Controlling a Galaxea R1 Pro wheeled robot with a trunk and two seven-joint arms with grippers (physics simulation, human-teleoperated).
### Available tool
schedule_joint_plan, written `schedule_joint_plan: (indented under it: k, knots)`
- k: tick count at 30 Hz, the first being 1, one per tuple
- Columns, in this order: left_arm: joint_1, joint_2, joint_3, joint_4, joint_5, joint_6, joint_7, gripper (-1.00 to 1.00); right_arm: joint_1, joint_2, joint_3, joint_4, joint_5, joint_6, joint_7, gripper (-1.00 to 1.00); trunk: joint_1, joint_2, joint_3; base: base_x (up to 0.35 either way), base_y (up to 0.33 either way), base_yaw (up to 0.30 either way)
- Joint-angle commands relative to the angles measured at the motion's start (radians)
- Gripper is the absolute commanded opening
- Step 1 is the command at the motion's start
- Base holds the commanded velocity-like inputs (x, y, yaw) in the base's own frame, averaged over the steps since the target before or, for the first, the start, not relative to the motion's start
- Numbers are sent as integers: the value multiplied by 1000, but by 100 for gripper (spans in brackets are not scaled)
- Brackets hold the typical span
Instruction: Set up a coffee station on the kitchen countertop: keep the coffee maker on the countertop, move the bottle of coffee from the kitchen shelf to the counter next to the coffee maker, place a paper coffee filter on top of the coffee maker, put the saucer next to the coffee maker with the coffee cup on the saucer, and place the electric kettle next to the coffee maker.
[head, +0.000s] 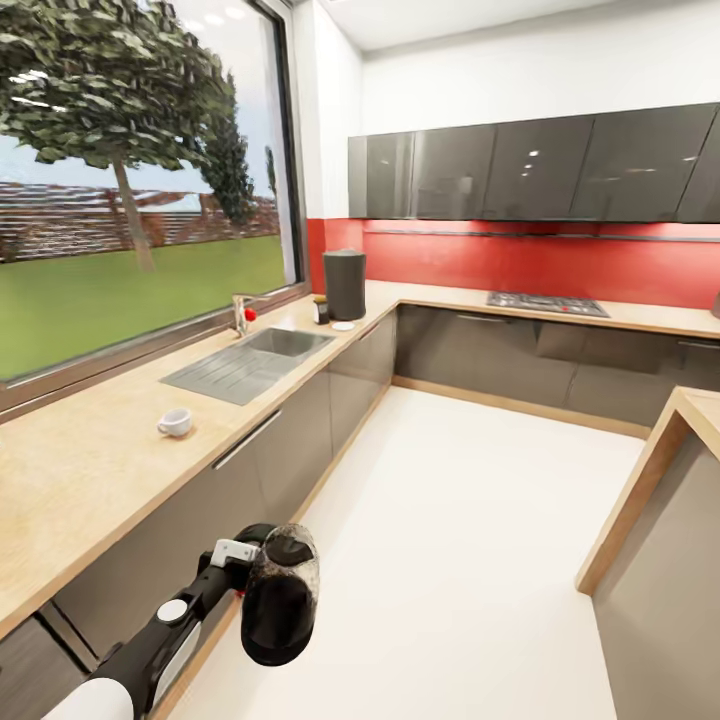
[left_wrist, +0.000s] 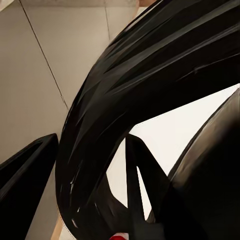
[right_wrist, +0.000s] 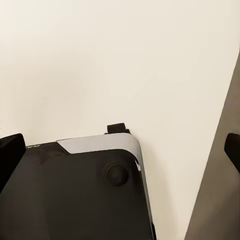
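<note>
i am looking across a kitchen from my head camera; my left arm reaches in from the lower left, and my left gripper (head: 252, 562) is clenched on the electric kettle (head: 280, 597), a rounded dark smoky-glass body held in the air above the white floor (head: 450, 520), just off the edge of the countertop (head: 90, 470); in my left wrist view the kettle's black loop handle (left_wrist: 145, 85) curves close across the lens, with one dark fingertip (left_wrist: 25, 175) at the side; the long beige countertop runs along the window (head: 140, 180) on my left; the coffee cup (head: 175, 422) sits on it alone, near me, well apart from the other things; past it lies a steel sink (head: 250, 362) with a tap (head: 241, 314); at the far corner stands the coffee maker (head: 344, 284), tall and dark grey, with the bottle of coffee (head: 321, 309) just beside it and the saucer (head: 343, 325) flat in front of it; a hob (head: 546, 303) sits on the far counter under glossy grey wall cabinets (head: 530, 165) and a red splashback (head: 540, 262); my right wrist view shows a dark part of my own body over the white floor; of my right gripper (right_wrist: 120, 150) only two dark fingertips (right_wrist: 11, 150) at the picture's sides show, set wide apart with nothing between them.
</note>
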Motion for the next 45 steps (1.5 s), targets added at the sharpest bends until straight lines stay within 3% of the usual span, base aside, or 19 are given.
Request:
schedule_joint_plan:
  k: [1, 14, 33, 45]
  knots:
    - [-1, 1, -3, 0, 2, -4, -1, -100, -1, 1, -7, 1, 11, -3, -4, 100, 1, -1, -2, 337, 0, -28]
    - [-1, 1, -1, 4, 4, -4, 1, -100, -1, 3, -7, 1, 9, -3, -3, 100, 1, -1, -1, 337, 0, -58]
    - [-1, 1, 1, 1, 4, -4, 1, -100, -1, 3, -7, 2, 9, -3, -3, 100, 1, -1, 6, 337, 0, -228]
    - [-1, 1, 2, 2, 4, -4, 1, -100, -1, 0, -4, 4, 14, -4, -1, 100, 1, -1, 7, 337, 0, -19]
